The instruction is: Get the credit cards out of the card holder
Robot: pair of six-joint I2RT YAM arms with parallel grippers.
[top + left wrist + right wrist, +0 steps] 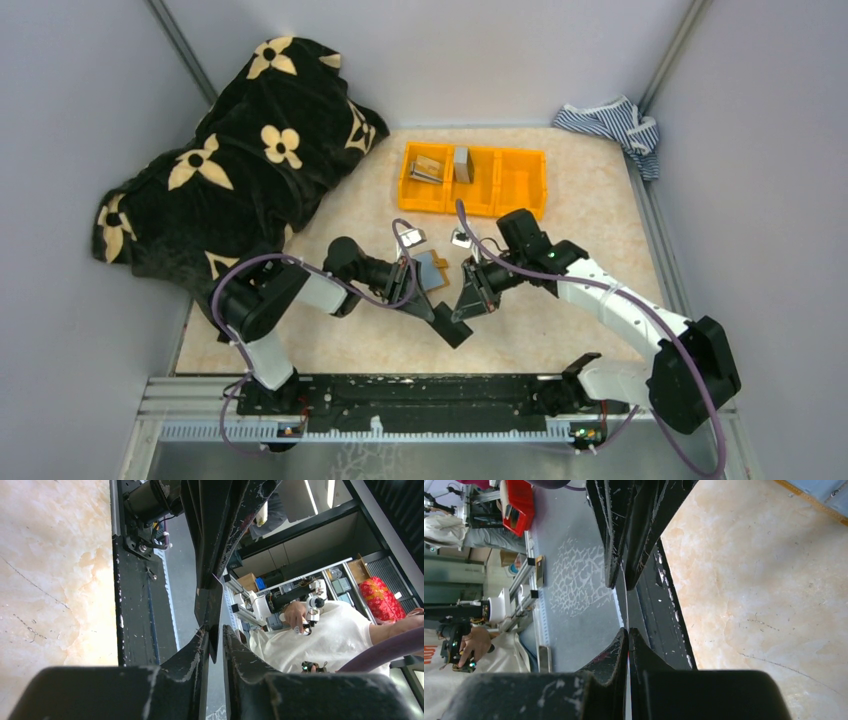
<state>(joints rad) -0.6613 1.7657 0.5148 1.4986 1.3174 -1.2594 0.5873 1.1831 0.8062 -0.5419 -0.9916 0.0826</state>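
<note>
The orange-tan card holder (432, 268) lies open on the table with its grey-blue inside up, just behind my left gripper (440, 316). My right gripper (465, 308) is shut on a thin dark card (458, 332), which is a pale edge-on line between its fingers in the right wrist view (627, 630). In the left wrist view a corner of that card (211, 605) dips between my left fingers (200, 650). It rests against one finger and a narrow gap shows beside the other. The two grippers meet tip to tip above the table.
An orange three-compartment bin (520, 180) stands at the back, with cards (428, 168) in its left compartment and a grey object (462, 163) in the middle one. A black flowered cloth (240, 170) covers the back left. A striped cloth (610, 122) lies back right.
</note>
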